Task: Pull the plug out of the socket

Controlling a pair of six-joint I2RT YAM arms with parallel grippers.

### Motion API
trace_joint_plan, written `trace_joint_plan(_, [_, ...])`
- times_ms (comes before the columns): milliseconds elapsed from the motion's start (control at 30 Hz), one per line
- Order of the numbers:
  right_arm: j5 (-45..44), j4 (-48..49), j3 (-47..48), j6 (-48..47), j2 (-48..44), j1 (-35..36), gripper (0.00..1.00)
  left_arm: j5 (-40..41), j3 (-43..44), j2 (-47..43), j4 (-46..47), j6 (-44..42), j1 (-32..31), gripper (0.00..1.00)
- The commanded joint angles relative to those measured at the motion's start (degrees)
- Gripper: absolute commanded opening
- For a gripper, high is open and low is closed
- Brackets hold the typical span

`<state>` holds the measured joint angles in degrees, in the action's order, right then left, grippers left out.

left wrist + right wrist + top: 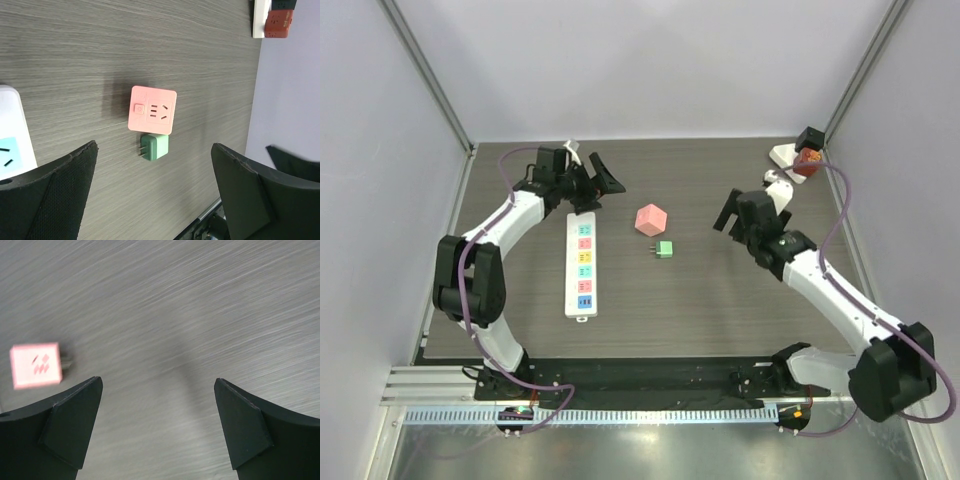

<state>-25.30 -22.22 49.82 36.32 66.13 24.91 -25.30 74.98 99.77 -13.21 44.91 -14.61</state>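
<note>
A pink cube socket (pixel 650 219) lies on the wooden table near its middle. The small green plug (pixel 664 249) lies just in front of it on its side, its prongs bare and pointing left. The left wrist view shows both from above: the pink socket (pixel 153 110) and the green plug (pixel 154 147). My left gripper (pixel 605 192) hovers open over the far end of the power strip, left of the socket, with nothing between its fingers (pixel 65 185). Right of both things, my right gripper (pixel 725 222) is open and empty, with the socket (pixel 36 366) at the left of its wrist view.
A long white power strip (pixel 582 265) with coloured outlets lies left of the socket. At the back right corner a red and black plug (pixel 805 155) sits on a white adapter. Grey walls close in the table on three sides.
</note>
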Motion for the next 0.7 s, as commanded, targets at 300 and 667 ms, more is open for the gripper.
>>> trace_joint_plan(300, [5.9, 10.6, 17.1, -9.0, 21.7, -30.1, 1.0, -5.8, -0.6, -2.3, 1.6, 0.1, -1.2, 0.92])
trace_joint_plan(667, [16.8, 24.1, 36.2, -21.9, 46.0, -37.7, 1.0, -11.2, -3.9, -1.2, 8.0, 3.3, -4.4, 0.78])
